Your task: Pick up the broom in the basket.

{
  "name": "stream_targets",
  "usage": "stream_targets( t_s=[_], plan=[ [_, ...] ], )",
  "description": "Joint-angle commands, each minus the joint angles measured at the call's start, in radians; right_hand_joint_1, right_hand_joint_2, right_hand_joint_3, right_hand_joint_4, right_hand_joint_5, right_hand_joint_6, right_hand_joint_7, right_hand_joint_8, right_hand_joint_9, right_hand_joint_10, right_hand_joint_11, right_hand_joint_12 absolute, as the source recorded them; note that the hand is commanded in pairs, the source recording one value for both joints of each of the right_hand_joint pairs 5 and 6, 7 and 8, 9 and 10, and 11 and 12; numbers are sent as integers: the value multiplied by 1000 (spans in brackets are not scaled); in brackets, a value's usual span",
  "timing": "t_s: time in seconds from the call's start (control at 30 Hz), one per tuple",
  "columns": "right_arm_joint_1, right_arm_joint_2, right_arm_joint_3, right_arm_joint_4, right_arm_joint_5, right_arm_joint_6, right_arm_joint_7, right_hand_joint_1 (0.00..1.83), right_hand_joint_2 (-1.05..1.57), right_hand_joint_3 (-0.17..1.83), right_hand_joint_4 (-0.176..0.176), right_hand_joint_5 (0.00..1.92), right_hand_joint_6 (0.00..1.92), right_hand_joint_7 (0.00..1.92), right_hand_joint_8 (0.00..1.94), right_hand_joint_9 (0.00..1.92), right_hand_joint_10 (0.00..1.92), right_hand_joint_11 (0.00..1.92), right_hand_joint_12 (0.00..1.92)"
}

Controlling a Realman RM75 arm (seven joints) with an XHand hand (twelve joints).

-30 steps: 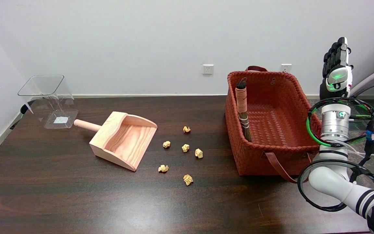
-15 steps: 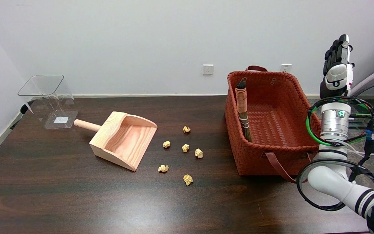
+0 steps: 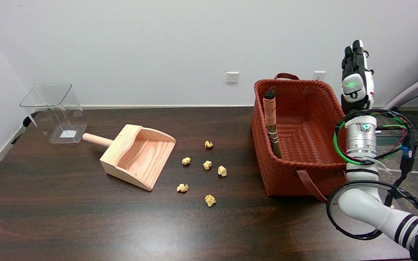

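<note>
A small broom stands upright inside the woven red-brown basket, leaning against its left wall. Its handle is wrapped in orange cord and its dark bristles point down. My right hand is raised in the air just past the basket's right rim, well to the right of the broom. The hand is seen edge-on with its fingers pointing straight up, and it holds nothing. The white right arm rises from the lower right corner.
A wooden dustpan lies left of centre on the dark table. Several crumpled paper scraps lie between it and the basket. A clear plastic bin stands at the far left. The basket's strap hangs over its front.
My right arm has swung left, so the raised hand now stands closer to the basket's right rim, and it has turned more edge-on. The broom and basket have not moved.
</note>
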Motion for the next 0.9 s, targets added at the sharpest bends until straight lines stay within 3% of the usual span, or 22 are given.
stream_targets(
  t_s=[0.03,0.3,0.53,0.8,0.9],
  plan=[
    [-8,-13,-46,-57,47,-27,-68,529,-26,-58,0,0,0,102,102,0,0,0,0],
    [-11,-30,-59,-79,100,-38,-85,546,16,-60,0,0,0,98,98,0,0,0,0],
    [-63,-39,-69,-174,188,-72,-202,578,-158,81,0,0,0,93,93,0,0,0,0],
    [-166,-29,-38,-357,349,-101,-596,629,-464,150,0,0,0,100,100,0,0,0,0],
    [-178,-30,-41,-384,353,-107,-649,639,-526,141,0,0,0,101,101,0,0,0,0]
  ],
)
